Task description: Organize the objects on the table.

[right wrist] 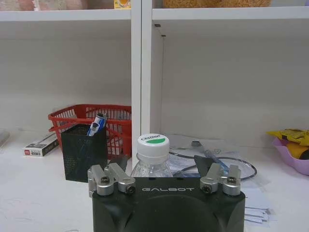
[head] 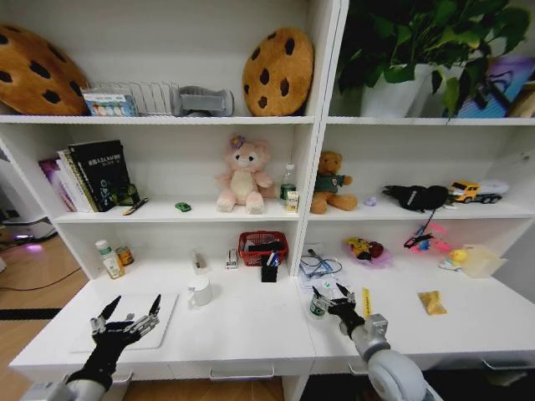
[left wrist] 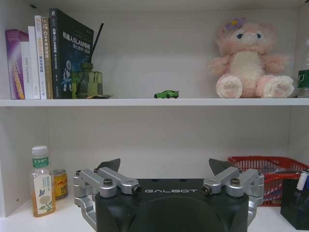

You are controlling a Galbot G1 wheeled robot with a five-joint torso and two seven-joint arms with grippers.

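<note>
The right gripper (head: 328,300) sits low and right of the middle in the head view, its fingers on both sides of a small white-capped bottle (right wrist: 152,153). They look set around it, but they don't squeeze it yet. The right arm (head: 386,364) comes up from the bottom edge and is cut off there. The left gripper (head: 127,321) hangs at the lower left with its fingers spread wide, above the flat white board (head: 159,315) on the white table (head: 251,330). A tiny green toy car (left wrist: 166,94) sits on the shelf higher up, left of a pink plush toy (left wrist: 248,60).
</note>
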